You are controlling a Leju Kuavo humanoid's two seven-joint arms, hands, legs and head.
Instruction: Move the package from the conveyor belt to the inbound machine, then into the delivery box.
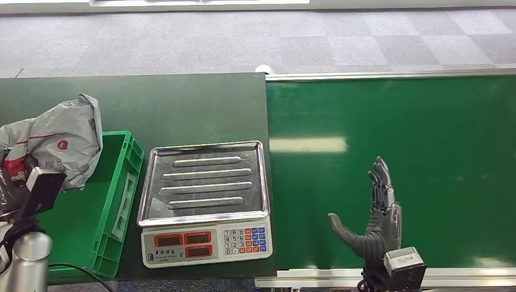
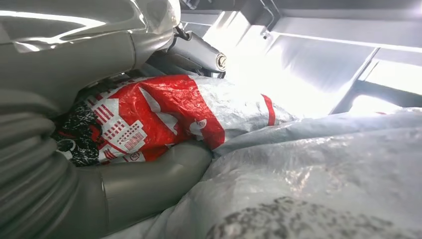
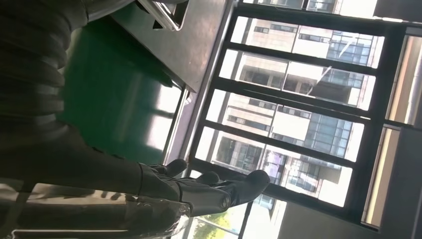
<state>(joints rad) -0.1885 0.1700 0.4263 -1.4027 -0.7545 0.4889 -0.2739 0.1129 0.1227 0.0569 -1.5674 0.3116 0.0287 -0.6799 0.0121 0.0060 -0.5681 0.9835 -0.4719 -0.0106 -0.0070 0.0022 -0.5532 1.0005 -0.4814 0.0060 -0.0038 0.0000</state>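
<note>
Left hand [image 2: 99, 194] grips the crumpled grey-and-red plastic mailer package [image 1: 61, 140], green plastic delivery crate [image 1: 115, 201] directly below it; right hand [image 1: 377, 213] open, idle.

Package [image 1: 58, 143]: crinkled glossy grey plastic film with red print. Scale tray [image 1: 204, 182]: shiny ribbed metal. Crate [image 1: 115, 201]: green moulded plastic. Conveyor belt [image 1: 426, 134]: smooth green, slight sheen. Tabletop [image 1: 170, 109]: matt dark green. Floor [image 1: 243, 42]: grey carpet tiles.
</note>
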